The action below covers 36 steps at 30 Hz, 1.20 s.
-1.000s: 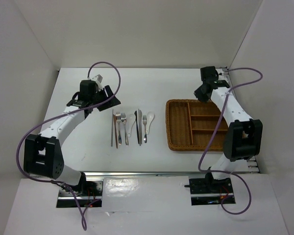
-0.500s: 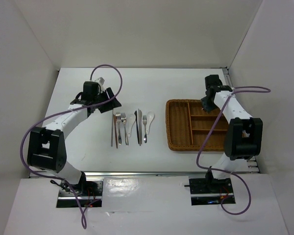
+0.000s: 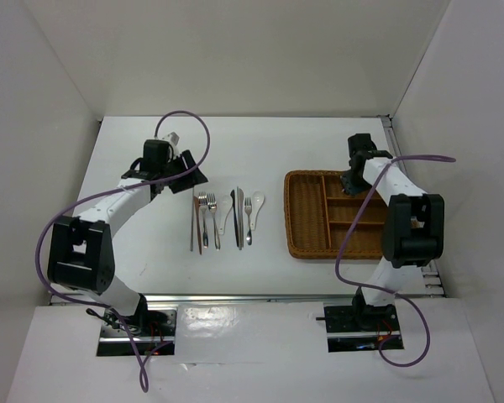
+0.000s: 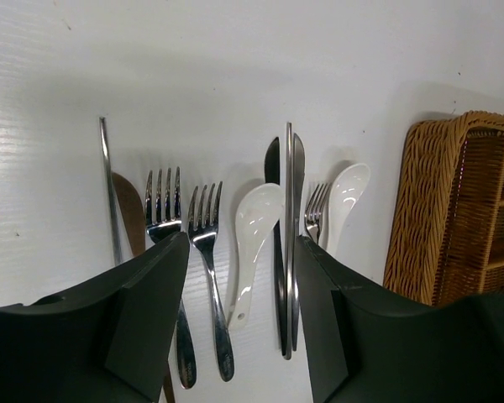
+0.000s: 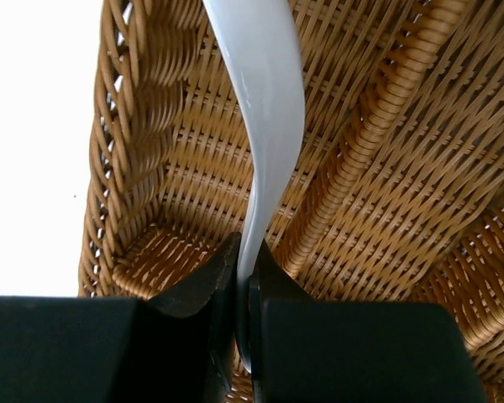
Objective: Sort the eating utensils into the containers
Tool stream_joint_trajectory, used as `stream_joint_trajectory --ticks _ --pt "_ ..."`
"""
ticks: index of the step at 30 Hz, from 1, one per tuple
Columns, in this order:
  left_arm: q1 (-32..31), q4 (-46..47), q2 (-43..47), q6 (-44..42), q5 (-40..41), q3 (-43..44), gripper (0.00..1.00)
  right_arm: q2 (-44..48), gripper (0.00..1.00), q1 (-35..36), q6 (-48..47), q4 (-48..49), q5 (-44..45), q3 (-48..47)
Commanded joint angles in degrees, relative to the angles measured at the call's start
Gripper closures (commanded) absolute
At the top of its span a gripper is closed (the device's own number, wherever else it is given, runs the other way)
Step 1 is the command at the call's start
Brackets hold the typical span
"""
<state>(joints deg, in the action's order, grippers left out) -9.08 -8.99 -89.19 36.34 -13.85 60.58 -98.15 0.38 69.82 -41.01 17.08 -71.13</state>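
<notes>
my right gripper point(image 5: 244, 312) is pinching a white soup spoon point(image 5: 265, 109) by its handle, over the wicker tray point(image 5: 386, 168) near its 12 o'clock rim. my left gripper point(image 4: 242, 252) hangs spread above the forks point(image 4: 205, 225) and knives point(image 4: 292, 193), with the tray at their 3 o'clock.

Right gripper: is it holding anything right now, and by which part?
Yes: a white soup spoon, pinched by the narrow end of its handle in the right gripper, above the wicker tray.
</notes>
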Motion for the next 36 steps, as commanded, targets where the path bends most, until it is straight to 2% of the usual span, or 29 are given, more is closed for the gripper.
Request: stream_joint_trajectory --ticks 1,4,11,15,19,27,36 --pt "-0.7 0.6 -0.7 -0.9 0.8 0.1 0.33 -1.2 0.89 0.1 0.7 2.5 0.1 -1.1" --pt "-1.4 0.1 -0.7 -2.2 1.3 0.1 0.33 -1.2 0.84 0.1 0.1 3.0 -0.6 -1.1" --pt "-3.7 -1.0 -1.3 -3.9 1.8 1.1 0.33 -1.2 0.66 0.1 -0.6 2.0 -2.4 -1.7" --pt "-4.7 -1.0 -1.8 -4.4 1.8 1.1 0.33 1.5 0.66 0.1 -1.4 2.5 -3.2 -1.2" --pt "-5.9 -0.3 -4.1 -5.6 0.4 2.5 0.33 5.2 0.62 0.1 -6.0 4.0 -5.9 -1.7" --pt "-9.6 3.6 -9.5 -6.3 -0.4 3.1 0.33 14.8 0.62 0.1 -21.8 13.4 -17.1 1.8" --pt "-9.6 4.7 -12.9 -6.3 0.1 3.7 0.35 21.6 0.62 0.7 -26.9 17.2 -21.2 7.5"
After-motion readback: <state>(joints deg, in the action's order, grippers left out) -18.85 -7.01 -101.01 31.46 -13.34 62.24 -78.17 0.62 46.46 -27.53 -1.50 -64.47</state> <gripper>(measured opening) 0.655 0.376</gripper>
